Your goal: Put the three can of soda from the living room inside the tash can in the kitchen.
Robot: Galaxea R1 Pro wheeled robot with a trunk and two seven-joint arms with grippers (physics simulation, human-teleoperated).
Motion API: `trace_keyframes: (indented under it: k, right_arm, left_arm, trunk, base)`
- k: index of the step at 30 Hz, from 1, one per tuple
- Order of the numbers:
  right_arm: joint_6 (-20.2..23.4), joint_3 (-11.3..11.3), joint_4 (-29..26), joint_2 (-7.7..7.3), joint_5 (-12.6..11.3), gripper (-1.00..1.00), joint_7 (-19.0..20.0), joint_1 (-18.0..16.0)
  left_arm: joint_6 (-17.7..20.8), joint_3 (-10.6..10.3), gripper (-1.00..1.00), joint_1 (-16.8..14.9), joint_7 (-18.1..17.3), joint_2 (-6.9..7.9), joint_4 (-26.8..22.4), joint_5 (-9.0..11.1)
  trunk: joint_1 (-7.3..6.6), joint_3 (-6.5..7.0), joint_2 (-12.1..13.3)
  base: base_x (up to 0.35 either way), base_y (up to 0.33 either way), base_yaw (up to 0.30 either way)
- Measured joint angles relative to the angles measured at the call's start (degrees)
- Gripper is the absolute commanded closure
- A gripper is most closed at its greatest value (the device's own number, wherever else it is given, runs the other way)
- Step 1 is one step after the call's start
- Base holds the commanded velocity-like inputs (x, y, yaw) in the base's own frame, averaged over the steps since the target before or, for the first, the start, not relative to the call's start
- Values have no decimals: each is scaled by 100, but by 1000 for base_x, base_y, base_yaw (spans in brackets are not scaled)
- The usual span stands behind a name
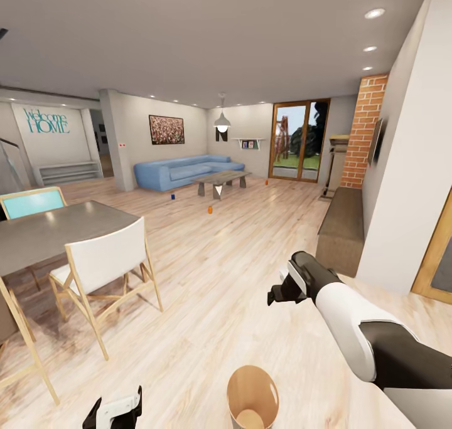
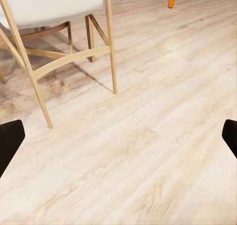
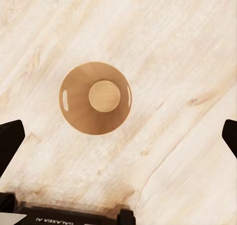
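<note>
A wheeled robot faces down a long room with a light wood-plank floor point(image 1: 207, 272), its copper-brown tash can point(image 1: 252, 396) standing upright on the planks directly in front of its base. From the right wrist camera the tash can point(image 3: 79, 111) is seen straight from above, nothing inside. Three soda cans stand far beyond the tash can, around the low table point(image 1: 221, 179) by the blue sofa point(image 1: 182, 170): a dark blue can point(image 1: 172, 196) sofa-side, an orange can point(image 1: 210, 209) nearest the robot, another orange can point(image 1: 266, 182) toward the glass doors point(image 1: 300, 140). The right gripper point(image 1: 281, 289) hangs above the floor, the left gripper point(image 1: 113, 413) low beside the white chair point(image 1: 103, 259); both jaws spread wide, grasping nothing
</note>
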Motion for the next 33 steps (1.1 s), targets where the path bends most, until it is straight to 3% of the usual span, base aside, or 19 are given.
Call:
trace_keyframes:
  k: [6, 17, 33]
  right_arm:
    - [0, 8, 0, 19, 4, -100, -65, 0]
    - [0, -59, 2, 39, -41, -100, -650, 0]
    - [0, -51, 2, 46, -41, -100, -709, 8]
  left_arm:
    - [8, 0, -100, 1, 0, 3, -5, 0]
    - [10, -4, -100, 2, 0, 4, -7, 0]
    - [11, -9, -100, 2, -15, 4, 1, 0]
  trunk:
    - [132, -111, -241]
    - [373, -386, -682]
    - [725, -817, -1323]
  base:
    - [0, 0, 0]
    - [0, 0, 0]
    - [0, 0, 0]
